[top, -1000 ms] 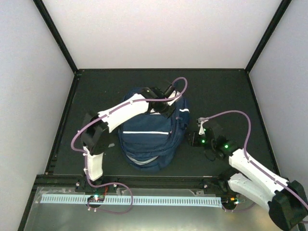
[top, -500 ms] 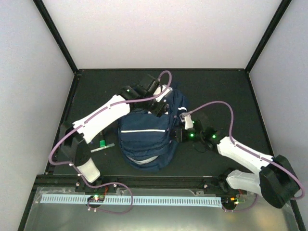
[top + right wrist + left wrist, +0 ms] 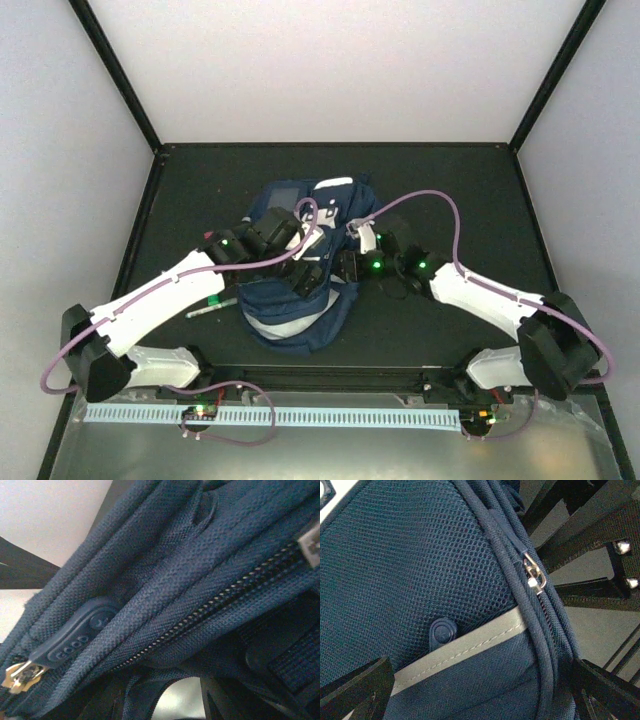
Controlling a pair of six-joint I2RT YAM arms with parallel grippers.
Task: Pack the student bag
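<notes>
Your left jaws stand wide apart. In the left wrist view one finger [image 3: 350,690] sits in the lower left corner and the other in the lower right, and they close on nothing. Between them you see the mesh front of the student bag [image 3: 288,312], with a grey stripe [image 3: 470,647], a round stud [image 3: 442,630] and a metal zipper pull [image 3: 534,576]. The finger tips are in view against the cloth, but you cannot tell if they touch it.

For your right jaws you cannot tell the opening. The right wrist view is filled with blue cloth, a zipper line [image 3: 200,615] and a rubber tab [image 3: 75,635], all very near, and the fingers are not clear.

From above, the right arm [image 3: 480,295] ends at the bag's right edge, and both arms cover its middle. The bag lies on the table [image 3: 450,190] between the arms. A pen [image 3: 210,306] lies just beside its left side.
</notes>
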